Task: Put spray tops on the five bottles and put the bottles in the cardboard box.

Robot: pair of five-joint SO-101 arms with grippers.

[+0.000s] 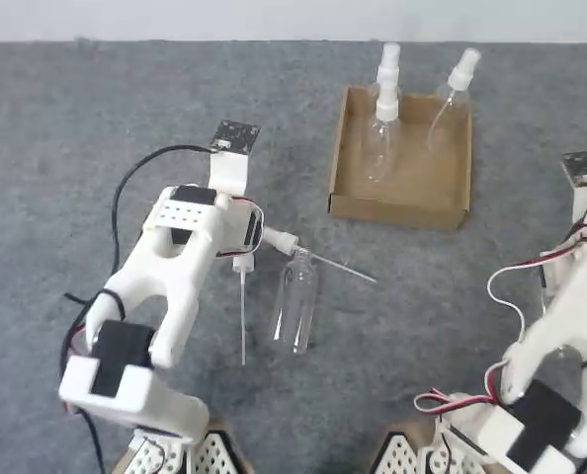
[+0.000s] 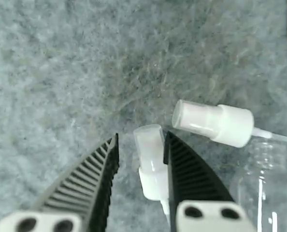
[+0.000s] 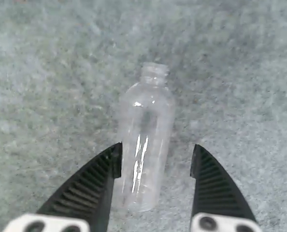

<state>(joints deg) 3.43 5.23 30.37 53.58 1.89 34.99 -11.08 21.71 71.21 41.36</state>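
**Two spray tops and two bottles outside the box**

Three capped bottles point(image 1: 380, 138) are seen standing in the cardboard box point(image 1: 397, 210). On the arms' side of the box, off its corner nearer the left arm, an uncapped bottle point(image 1: 295, 301) is laid on the bench point(image 1: 76, 118). Beside it, farther from the box, a spray top point(image 2: 150, 166) is bracketed by the left gripper point(image 2: 141, 137). The jaws are spread and not yet closed on it, though one jaw appears to be touched. A second spray top point(image 2: 213, 123) is laid just beside it, nearer the box. Another open bottle point(image 3: 146, 145) is laid well apart from the box on the right arm's side. It is framed by the spread jaws of the right gripper point(image 3: 157, 146) and touched by neither.

The spray top is judged light and stiff, but its thin tube point(image 1: 242, 326) is likely to bend, so the collar should be pinched and the tube left free. The bottles are judged light, smooth and thin-walled, so rolling and denting are to be expected. A gentle hold across the body, below the shoulder, is advised.
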